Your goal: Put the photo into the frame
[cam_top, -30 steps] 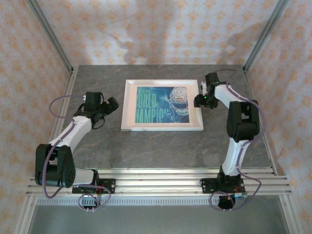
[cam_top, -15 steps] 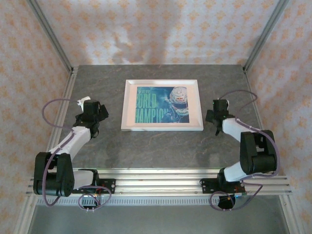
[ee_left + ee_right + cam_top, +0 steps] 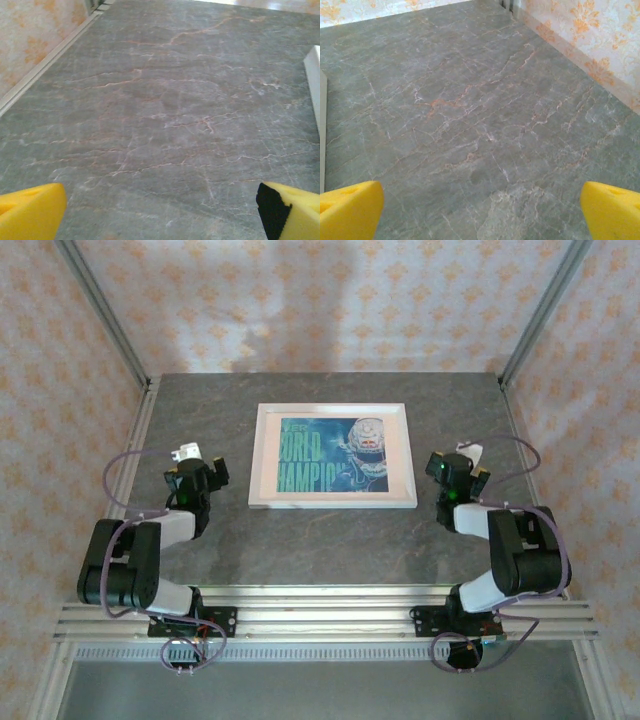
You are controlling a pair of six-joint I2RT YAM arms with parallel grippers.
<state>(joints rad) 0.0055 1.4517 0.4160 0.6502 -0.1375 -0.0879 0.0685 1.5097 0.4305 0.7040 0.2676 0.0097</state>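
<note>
A: Both hands, are they holding anything?
B: No. The left hand (image 3: 161, 212) and the right hand (image 3: 481, 210) gape wide, yellow fingertips (image 3: 30, 210) far apart above the grey surface (image 3: 330, 540), gripping nothing.
A: Where's the photo?
B: The photo (image 3: 332, 454) lies flat inside the white frame (image 3: 334, 409), mid-surface, between the hands and apart from both.
A: Readable?
B: Green letters "ORLD" over "HAMPIO". Where the words begin and end is unclear, and the top line is too small to read.

Top camera looks down from behind — close, low wrist cameras share the table (image 3: 330, 540)
</note>
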